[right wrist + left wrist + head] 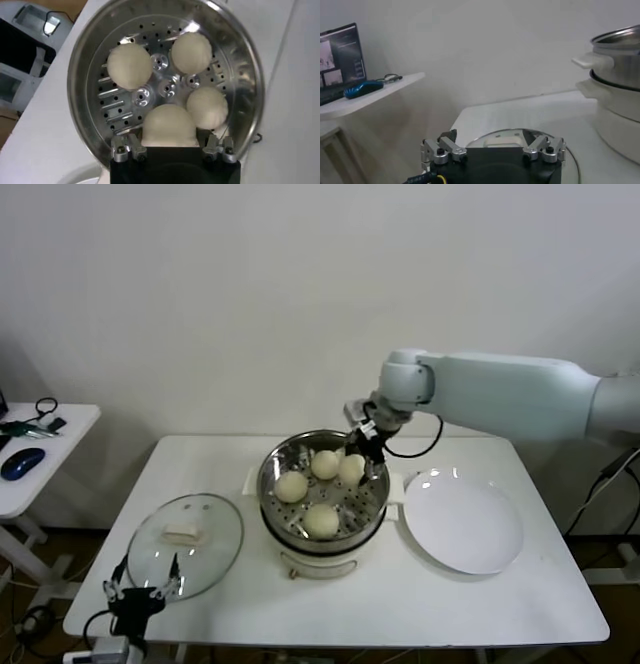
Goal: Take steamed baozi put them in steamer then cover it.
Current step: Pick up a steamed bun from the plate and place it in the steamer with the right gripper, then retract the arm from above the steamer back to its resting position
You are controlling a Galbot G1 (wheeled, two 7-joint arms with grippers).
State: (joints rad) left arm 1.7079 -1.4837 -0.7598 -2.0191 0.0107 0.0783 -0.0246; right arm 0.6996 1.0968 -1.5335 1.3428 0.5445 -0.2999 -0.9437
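Jaws of right gripper [172, 149] grip 1 baozi [169, 125] (white table [500, 604]).

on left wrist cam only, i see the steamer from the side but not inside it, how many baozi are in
Observer: Three baozi lie on the perforated floor of the steamer, and the right gripper holds a fourth just above it.
Operator: where's the right arm
Observer: The right gripper is down inside the steamer, at the baozi nearest the far-right wall.
Operator: any baozi still outside
Observer: None that I can see; the white plate to the right of the steamer has no baozi on it.
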